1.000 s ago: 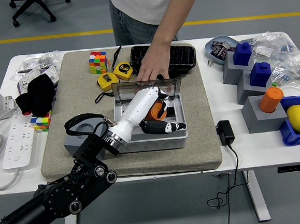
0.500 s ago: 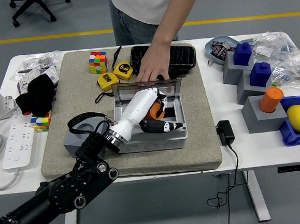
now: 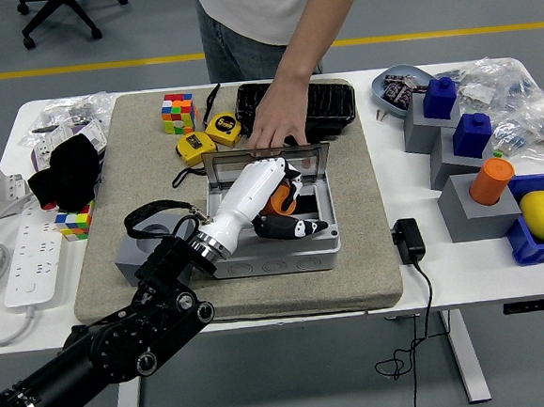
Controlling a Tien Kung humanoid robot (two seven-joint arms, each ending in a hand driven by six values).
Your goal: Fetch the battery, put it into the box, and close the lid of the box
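Room: we see a grey floor with a yellow line beyond a white table point(image 3: 447, 274); a beige mat point(image 3: 361, 253) covers its middle
Clutter: we note a Rubik's cube point(image 3: 177, 112), yellow tape measures point(image 3: 208, 138) and a black case point(image 3: 326, 105) on the far part of the mat; a power strip point(image 3: 21, 251) lies at the left, blue and grey blocks point(image 3: 449, 119) and a lemon point(image 3: 542, 213) at the right
Box: we find the grey box point(image 3: 286, 256) near the mat's front, its clear lid point(image 3: 220, 170) standing up at the far side
Person: a person's hand point(image 3: 275, 123) rests on the lid's top edge; it seems to us to be holding it up
Left hand: our white left hand point(image 3: 282, 207) reaches into the box; its fingers curl around an orange thing we take for the battery point(image 3: 280, 202)
Battery: it sits inside the box opening, between the fingers; whether it touches the bottom we cannot tell
Right hand: we see only a fingertip, at the bottom right corner
Done: fetching looks finished to us; the battery is over or in the box
Left: we judge that letting go, pulling the hand out and shutting the lid remain
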